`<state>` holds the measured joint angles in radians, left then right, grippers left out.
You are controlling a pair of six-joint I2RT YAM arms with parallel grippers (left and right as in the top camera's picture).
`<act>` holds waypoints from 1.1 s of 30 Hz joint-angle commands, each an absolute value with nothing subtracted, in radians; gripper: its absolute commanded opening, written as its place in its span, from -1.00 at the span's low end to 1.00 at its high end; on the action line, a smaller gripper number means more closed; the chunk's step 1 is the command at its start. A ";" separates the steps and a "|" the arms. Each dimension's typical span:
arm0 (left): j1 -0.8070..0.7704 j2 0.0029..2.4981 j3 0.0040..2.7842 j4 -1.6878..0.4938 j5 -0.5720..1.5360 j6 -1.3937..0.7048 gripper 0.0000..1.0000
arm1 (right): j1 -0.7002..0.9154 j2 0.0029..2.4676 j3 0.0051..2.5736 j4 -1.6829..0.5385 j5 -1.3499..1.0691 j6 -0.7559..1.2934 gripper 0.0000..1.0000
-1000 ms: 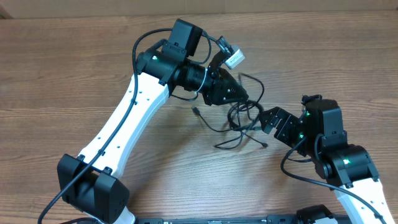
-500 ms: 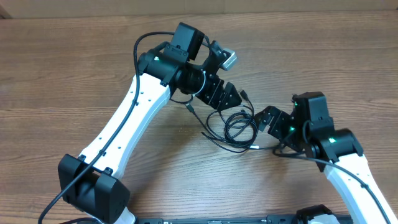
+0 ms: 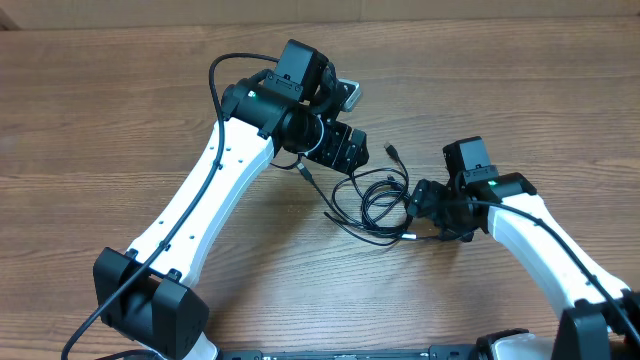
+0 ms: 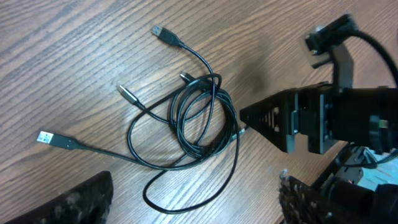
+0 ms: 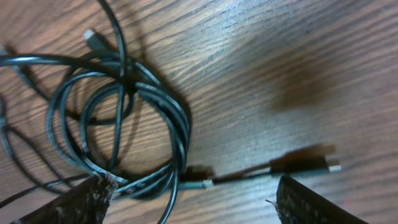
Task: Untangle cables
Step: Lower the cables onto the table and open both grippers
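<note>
The cables [image 3: 372,207] lie as a tangled bundle of thin black loops on the wooden table [image 3: 120,110], between the two arms. In the left wrist view the cables [image 4: 198,118] spread out with several silver-tipped plugs pointing outward. My left gripper [image 3: 356,152] hovers open just up-left of the bundle, holding nothing; one loop lies on the table below its fingers [image 4: 78,202]. My right gripper [image 3: 418,204] stands open at the bundle's right edge. In the right wrist view the coil [image 5: 124,112] and a plug end [image 5: 311,168] lie between its fingers [image 5: 311,205].
The right gripper [image 4: 273,121] shows in the left wrist view right beside the bundle. Thicker black arm cables [image 3: 225,75] run along the left arm. Bare wood surrounds the bundle on every side.
My left gripper opened and let go of the cables, which dropped flat onto the table, and it pulled back to the left. The right gripper came down to the bundle's edge.
</note>
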<state>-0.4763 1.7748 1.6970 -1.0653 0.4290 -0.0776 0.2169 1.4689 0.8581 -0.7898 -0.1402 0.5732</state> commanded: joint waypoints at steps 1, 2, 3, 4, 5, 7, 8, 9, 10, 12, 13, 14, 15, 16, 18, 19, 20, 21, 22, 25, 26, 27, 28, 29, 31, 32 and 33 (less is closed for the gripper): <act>-0.479 1.773 1.705 -1.054 0.411 -0.094 0.75 | 0.229 1.499 0.865 -0.764 -0.126 0.496 0.63; -0.479 1.774 1.705 -1.050 0.411 -0.094 0.77 | 0.236 1.504 0.865 -0.754 -0.115 0.495 0.63; -0.479 1.776 1.705 -1.047 0.411 -0.094 0.79 | 0.240 1.505 0.865 -0.749 -0.101 0.495 0.62; -0.479 1.778 1.705 -1.042 0.411 -0.095 0.82 | 0.245 1.506 0.865 -0.743 -0.077 0.496 0.60; -0.479 1.779 1.705 -1.037 0.411 -0.095 0.84 | 0.250 1.506 0.865 -0.738 -0.045 0.496 0.58; -0.478 1.781 1.704 -1.029 0.406 -0.095 0.90 | 0.258 1.506 0.865 -0.737 0.001 0.495 0.55; -0.478 1.781 1.704 -1.024 0.398 -0.101 1.00 | 0.263 1.506 0.865 -0.737 0.027 0.489 0.54; -0.478 1.781 1.704 -1.023 0.385 -0.114 0.99 | 0.266 1.508 0.865 -0.737 0.034 0.475 0.54; -0.478 1.783 1.704 -1.024 0.340 -0.147 1.00 | 0.269 1.516 0.865 -0.736 0.036 0.462 0.54; -0.477 1.792 1.704 -1.023 0.282 -0.188 1.00 | 0.269 1.536 0.865 -0.738 0.036 0.463 0.50; -0.477 1.797 1.703 -1.020 0.262 -0.207 1.00 | 0.269 1.551 0.865 -0.738 0.036 0.463 0.47; -0.476 1.805 1.703 -1.015 0.252 -0.219 0.99 | 0.269 1.571 0.864 -0.738 0.036 0.463 0.45; -0.477 1.809 1.703 -1.008 0.256 -0.219 1.00 | 0.269 1.585 0.864 -0.738 0.034 0.463 0.44; -0.477 1.812 1.703 -1.005 0.259 -0.219 1.00 | 0.269 1.599 0.864 -0.738 0.032 0.464 0.43; -0.477 1.812 1.703 -1.002 0.259 -0.218 0.99 | 0.269 1.632 0.864 -0.739 0.033 0.466 0.43; -0.477 1.812 1.703 -1.002 0.259 -0.218 1.00 | 0.269 1.642 0.864 -0.741 0.033 0.467 0.43; -0.474 1.812 1.703 -1.002 0.258 -0.217 0.99 | 0.269 1.657 0.864 -0.744 0.033 0.467 0.43; -0.470 1.812 1.703 -1.004 0.258 -0.217 0.99 | 0.270 1.664 0.864 -0.743 0.033 0.467 0.43; -0.467 1.812 1.703 -1.004 0.258 -0.217 0.99 | 0.269 1.670 0.864 -0.741 0.036 0.466 0.43; -0.450 1.812 1.703 -1.002 0.258 -0.218 0.99 | 0.269 1.698 0.864 -0.730 0.044 0.466 0.43; -0.444 1.812 1.703 -1.000 0.258 -0.219 0.99 | 0.269 1.715 0.864 -0.726 0.044 0.466 0.43; -0.437 1.812 1.703 -1.001 0.258 -0.226 0.99 | 0.270 1.731 0.864 -0.722 0.044 0.466 0.43; -0.426 1.812 1.703 -1.002 0.259 -0.226 0.99 | 0.270 1.753 0.864 -0.715 0.044 0.465 0.43; -0.422 1.812 1.703 -1.005 0.259 -0.226 0.99 | 0.270 1.763 0.865 -0.711 0.044 0.464 0.43; -0.415 1.812 1.703 -1.010 0.259 -0.226 0.99 | 0.270 1.768 0.865 -0.711 0.044 0.463 0.43; -0.413 1.812 1.703 -1.013 0.259 -0.225 0.99 | 0.270 1.768 0.865 -0.712 0.044 0.465 0.43; -0.411 1.812 1.703 -1.019 0.258 -0.224 0.99 | 0.270 1.768 0.865 -0.712 0.044 0.467 0.42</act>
